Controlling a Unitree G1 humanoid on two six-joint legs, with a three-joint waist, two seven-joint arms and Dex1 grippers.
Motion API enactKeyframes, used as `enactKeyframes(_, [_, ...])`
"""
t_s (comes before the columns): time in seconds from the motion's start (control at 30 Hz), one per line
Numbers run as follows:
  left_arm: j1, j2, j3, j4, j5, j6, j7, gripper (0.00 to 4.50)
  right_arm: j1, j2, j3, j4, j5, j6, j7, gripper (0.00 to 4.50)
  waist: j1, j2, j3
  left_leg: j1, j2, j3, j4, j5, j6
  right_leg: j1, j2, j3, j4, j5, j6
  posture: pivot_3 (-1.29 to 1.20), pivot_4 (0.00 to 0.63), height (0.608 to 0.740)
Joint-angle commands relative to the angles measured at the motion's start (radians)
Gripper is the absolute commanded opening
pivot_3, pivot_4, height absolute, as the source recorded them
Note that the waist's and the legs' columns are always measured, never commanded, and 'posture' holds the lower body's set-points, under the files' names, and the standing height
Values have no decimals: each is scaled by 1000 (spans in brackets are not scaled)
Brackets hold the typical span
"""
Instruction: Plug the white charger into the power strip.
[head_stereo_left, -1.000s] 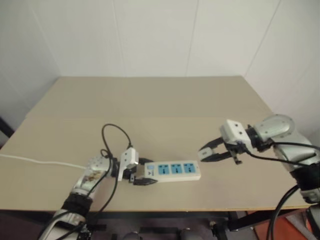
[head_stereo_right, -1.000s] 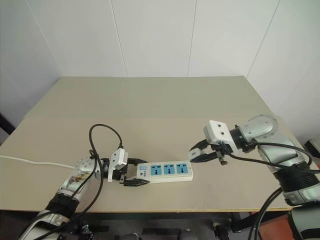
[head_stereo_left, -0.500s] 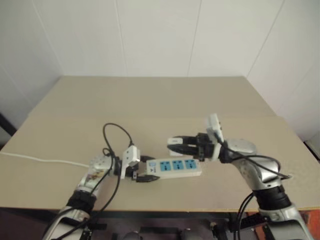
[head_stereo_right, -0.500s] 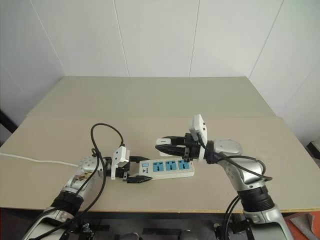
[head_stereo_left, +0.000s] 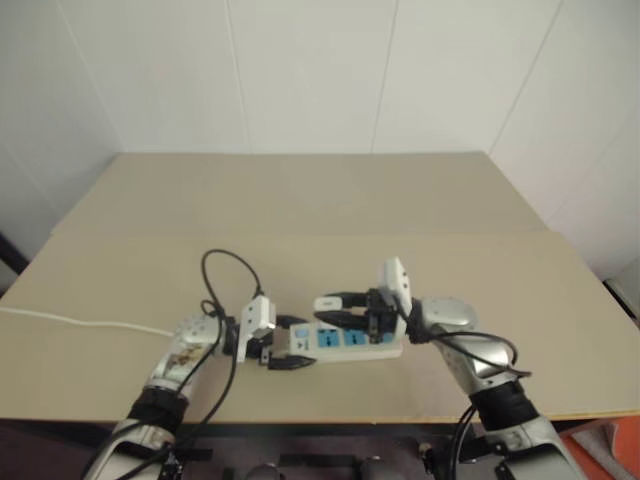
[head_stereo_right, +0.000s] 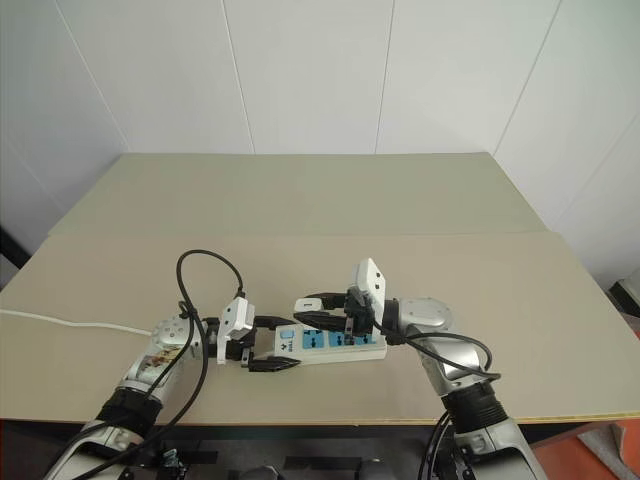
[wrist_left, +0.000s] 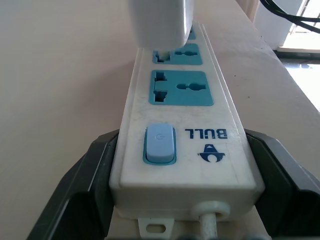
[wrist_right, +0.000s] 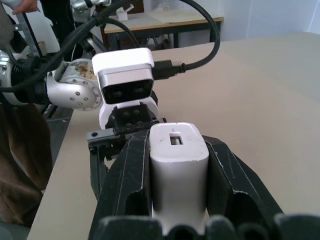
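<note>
The power strip (head_stereo_right: 350, 341) lies on the table with its three blue socket faces up. My left gripper (head_stereo_right: 274, 344) is shut on its switch end, one black finger (wrist_left: 75, 195) along each side. From the other side, my right gripper (head_stereo_right: 311, 311) reaches level over the strip, shut on the white charger (wrist_right: 178, 162). The white charger (wrist_left: 160, 20) hangs over the socket nearest the switch, close above its face. Its prongs are hidden, and I cannot tell whether they touch the socket. The middle socket is empty.
The strip's white cord (head_stereo_right: 70, 325) runs off to the table's left edge. A black cable loop (head_stereo_right: 205, 268) arches over my left wrist. The beige table (head_stereo_right: 300, 200) stretches back to white walls, and its front edge (head_stereo_right: 300, 418) lies close below the strip.
My right arm has swung left from beyond the strip's far end, carrying the charger over the sockets. The left gripper and the strip have stayed put.
</note>
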Motion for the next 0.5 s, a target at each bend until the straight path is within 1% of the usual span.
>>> enactKeyframes(0.03, [25, 8, -28, -1, 14, 22, -26, 3289, -16, 19, -3, 11, -22, -58, 6, 1157, -1, 0, 0, 0, 0, 0, 0, 0, 0, 0, 0, 0, 0, 0, 0, 0, 150, 740])
enactKeyframes(0.3, [22, 13, -36, -8, 20, 45, -33, 3289, -13, 40, 14, 27, -47, -75, 13, 1157, -4, 0, 0, 0, 0, 0, 0, 0, 0, 0, 0, 0, 0, 0, 0, 0, 150, 740])
enactKeyframes(0.5, [30, 14, -31, -21, 15, 57, -28, 3289, -26, 54, 22, 80, -81, -114, 17, 1157, -8, 0, 0, 0, 0, 0, 0, 0, 0, 0, 0, 0, 0, 0, 0, 0, 150, 740])
